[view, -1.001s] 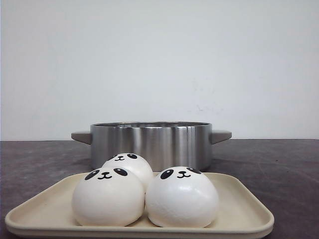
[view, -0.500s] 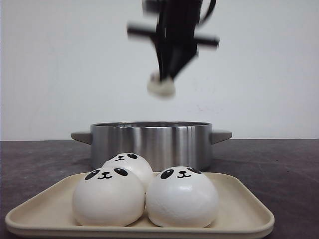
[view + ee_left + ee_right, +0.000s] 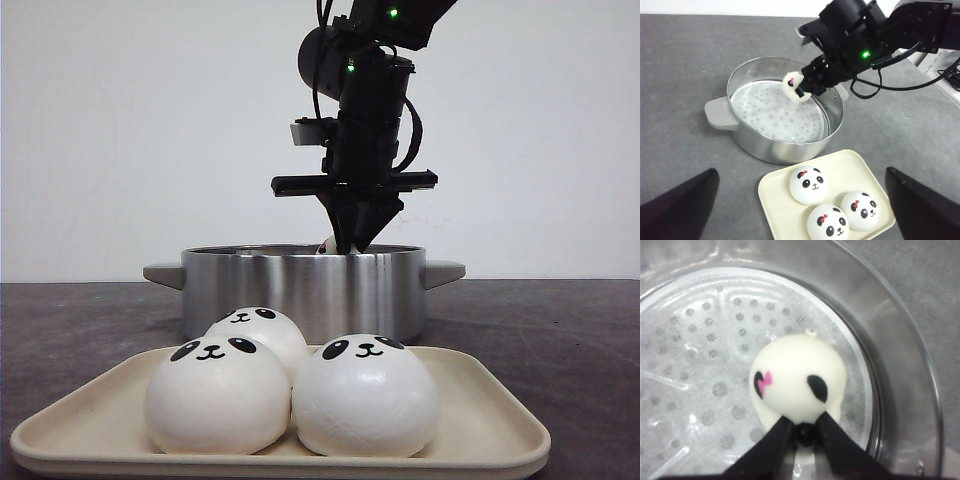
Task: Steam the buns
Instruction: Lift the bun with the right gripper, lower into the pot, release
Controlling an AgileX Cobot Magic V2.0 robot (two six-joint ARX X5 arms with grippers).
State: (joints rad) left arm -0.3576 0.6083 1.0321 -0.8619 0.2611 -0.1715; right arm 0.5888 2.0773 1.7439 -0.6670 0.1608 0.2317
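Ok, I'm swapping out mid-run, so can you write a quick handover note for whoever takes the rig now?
Right gripper: shut on a panda bun, held over the steamer pot, just above its perforated liner.
Left gripper: open, holding nothing, above the tray.
Done: no bun sits in the pot.
Left: release this one, then move the three panda buns on the tray over.

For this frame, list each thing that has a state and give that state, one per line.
Right end effector: shut on one bun, over the pot.
Held bun: pinched, hanging above the perforated liner, not set down.
Left end effector: open, holding nothing.
Steamer pot: uncovered, no bun resting inside.
Perforated liner: lying flat in the pot.
Three buns: upright, clustered on the tray.
Tray: flat on the table.
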